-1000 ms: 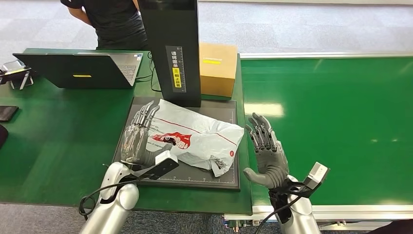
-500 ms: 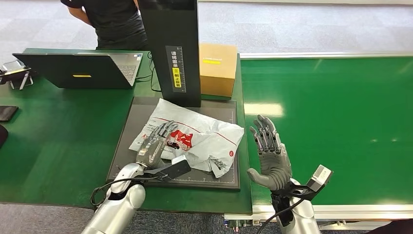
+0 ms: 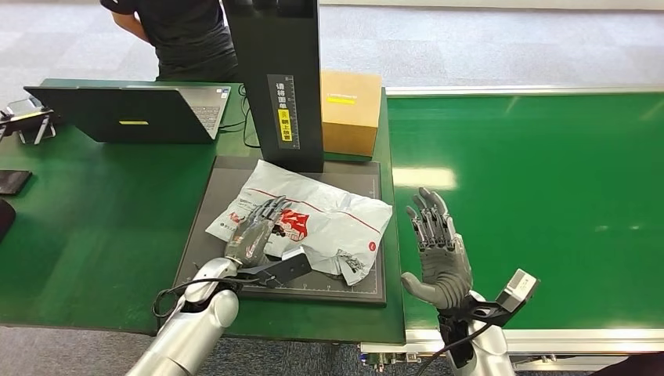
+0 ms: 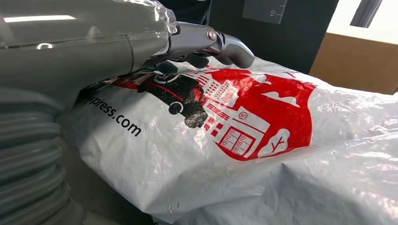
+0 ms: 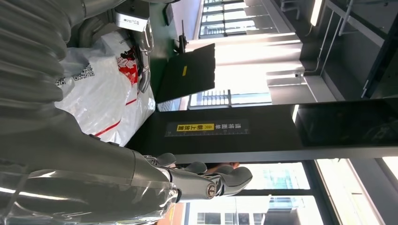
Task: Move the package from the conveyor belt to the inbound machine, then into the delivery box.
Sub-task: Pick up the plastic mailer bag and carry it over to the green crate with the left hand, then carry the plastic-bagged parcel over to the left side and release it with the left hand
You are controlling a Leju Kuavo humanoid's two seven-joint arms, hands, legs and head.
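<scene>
A green desk (image 3: pixel 102 211) carries a dark scanning pad (image 3: pixel 205 227) along its right edge, with the tall black column of the inbound machine (image 3: pixel 278 78) rising from the pad's far edge. A cardboard box (image 3: pixel 350 110) stands at the desk's far right corner, an open laptop (image 3: pixel 129 113) lies toward the far left, and a person (image 3: pixel 184 35) in black stands beyond the far edge on grey carpet. The green conveyor belt (image 3: pixel 548 204) adjoins the desk's right edge.

The white package (image 3: pixel 329 215) with red print lies on the pad. The left hand (image 3: pixel 254 235) rests flat on its near left part, fingers extended, not gripping. The right hand (image 3: pixel 438 251) hovers open, fingers spread, over the belt beside the pad.

Compared with 1 second ago, the left hand has lowered from the pad's left side onto the package, and the right hand has drawn slightly nearer.
</scene>
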